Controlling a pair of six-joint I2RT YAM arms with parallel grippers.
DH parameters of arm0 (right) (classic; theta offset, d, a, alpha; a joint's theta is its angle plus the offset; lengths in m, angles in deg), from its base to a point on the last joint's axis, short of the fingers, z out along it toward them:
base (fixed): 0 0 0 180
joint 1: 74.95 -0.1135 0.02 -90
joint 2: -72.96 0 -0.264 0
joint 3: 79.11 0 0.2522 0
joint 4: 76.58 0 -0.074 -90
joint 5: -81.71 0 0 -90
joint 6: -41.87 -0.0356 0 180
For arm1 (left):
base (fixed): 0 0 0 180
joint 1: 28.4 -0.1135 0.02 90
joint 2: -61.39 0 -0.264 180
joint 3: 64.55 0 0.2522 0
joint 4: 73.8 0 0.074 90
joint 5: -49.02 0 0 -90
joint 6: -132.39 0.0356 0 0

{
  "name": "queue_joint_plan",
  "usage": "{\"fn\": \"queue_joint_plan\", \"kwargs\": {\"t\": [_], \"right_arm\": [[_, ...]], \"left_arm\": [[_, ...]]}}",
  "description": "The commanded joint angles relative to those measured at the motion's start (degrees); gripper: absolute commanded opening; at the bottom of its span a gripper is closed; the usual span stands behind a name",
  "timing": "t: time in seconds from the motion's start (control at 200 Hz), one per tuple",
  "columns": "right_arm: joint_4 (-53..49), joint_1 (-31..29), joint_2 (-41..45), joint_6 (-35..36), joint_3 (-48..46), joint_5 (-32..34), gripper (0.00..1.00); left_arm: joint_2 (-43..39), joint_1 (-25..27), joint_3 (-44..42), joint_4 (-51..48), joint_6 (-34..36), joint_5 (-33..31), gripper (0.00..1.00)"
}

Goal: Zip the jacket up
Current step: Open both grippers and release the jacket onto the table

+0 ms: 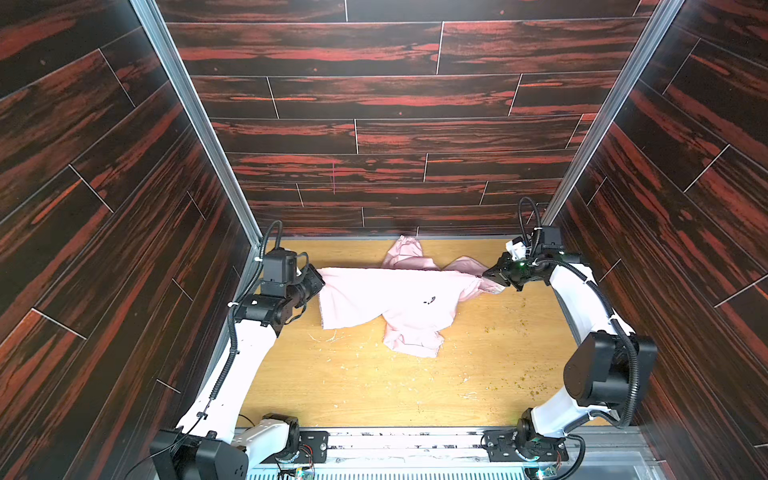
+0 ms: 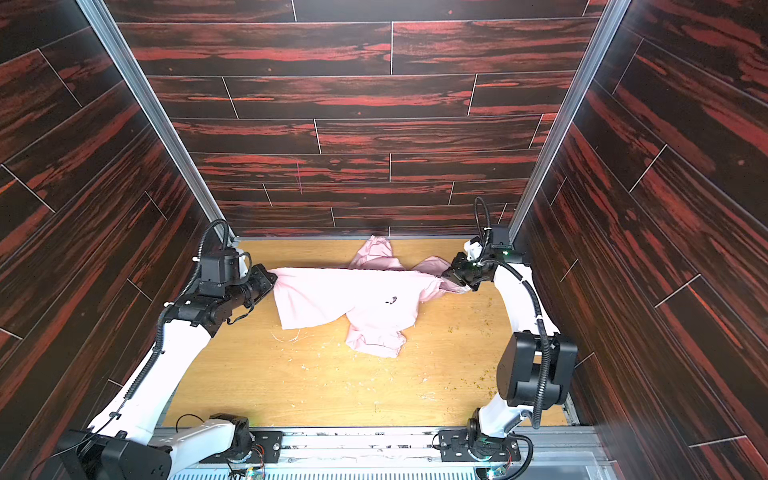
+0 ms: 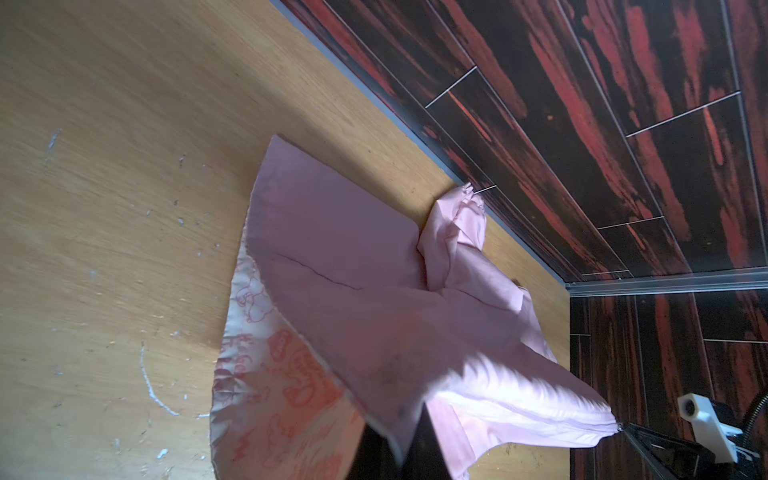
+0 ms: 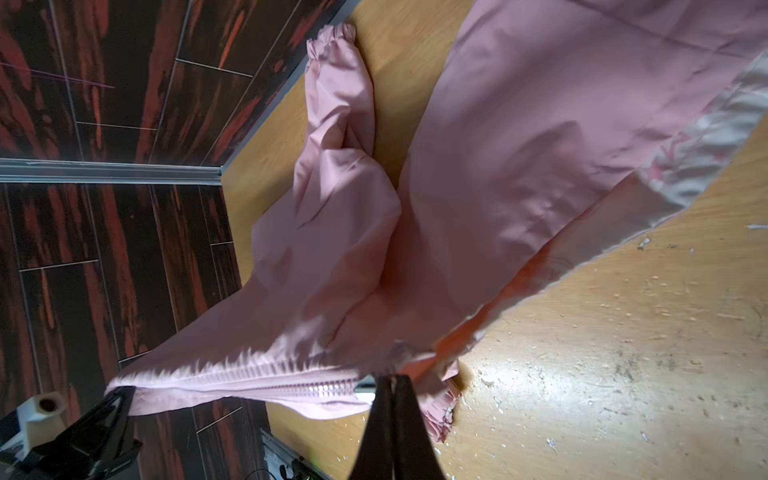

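Observation:
The light-pink jacket [image 1: 395, 299] [image 2: 353, 299] lies on the wooden table with its zipper edge pulled taut between my two grippers. Its dark emblem [image 1: 430, 300] faces up. My left gripper [image 1: 319, 277] [image 2: 272, 276] [image 3: 415, 428] is shut on the jacket's edge at one end of the zipper, beside the patterned lining [image 3: 270, 374]. My right gripper [image 1: 487, 274] [image 2: 445, 274] [image 4: 390, 380] is shut at the silver zipper pull [image 4: 365, 388]. The zipper teeth [image 4: 270, 374] look closed from there to the left gripper [image 4: 124, 392]. One sleeve [image 4: 336, 104] points toward the back wall.
The table [image 1: 374, 386] carries scattered crumbs and pale scratches [image 1: 528, 382]. Dark wood-pattern walls close in on three sides, and the back wall [image 1: 405, 224] stands right behind the sleeve. Both arm bases sit on the rail at the front edge [image 1: 395, 444].

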Motion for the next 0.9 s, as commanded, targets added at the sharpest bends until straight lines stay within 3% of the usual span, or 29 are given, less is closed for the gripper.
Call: {"fn": "queue_joint_plan", "kwargs": {"t": [0.0, 0.491, 0.621, 0.661, 0.696, 0.736, 0.776, 0.842, 0.892], "right_arm": [[0.0, 1.3, 1.4, 1.7, -0.1, 4.6, 0.00], [-1.0, 1.4, 1.2, 3.0, -0.9, 4.7, 0.00], [-0.6, 1.4, 1.7, 3.9, -1.1, 1.8, 0.00], [-0.8, 1.4, 1.9, 4.0, -0.8, 1.7, 0.00], [-1.2, 1.3, 2.1, 4.2, -0.5, 2.3, 0.12], [-1.7, 1.3, 2.4, 4.4, -0.1, 3.2, 0.27], [-2.2, 1.4, 2.9, 4.5, 0.3, 4.6, 0.39], [-2.8, 1.5, 3.6, 4.8, 0.9, 6.2, 0.56], [-3.4, 1.5, 4.2, 5.0, 1.5, 8.4, 0.63]], "left_arm": [[-1.4, -2.4, 1.1, -1.3, 1.3, -2.8, 0.00], [-2.1, -3.3, 0.1, -2.2, 2.5, -1.8, 0.00], [-1.9, -3.3, 0.4, -2.3, 3.4, -0.3, 0.00], [-2.0, -3.3, 0.7, -2.9, 3.9, -0.1, 0.21], [-2.2, -3.3, 1.1, -3.9, 4.2, -0.6, 0.40], [-2.6, -3.3, 1.5, -5.9, 4.7, -1.4, 0.54], [-3.3, -3.3, 1.8, -7.2, 5.4, -2.3, 0.97], [-4.8, -3.3, 2.0, -8.2, 6.2, -4.3, 1.00], [-6.0, -3.3, 2.4, -9.6, 7.2, -5.5, 1.00]]}}
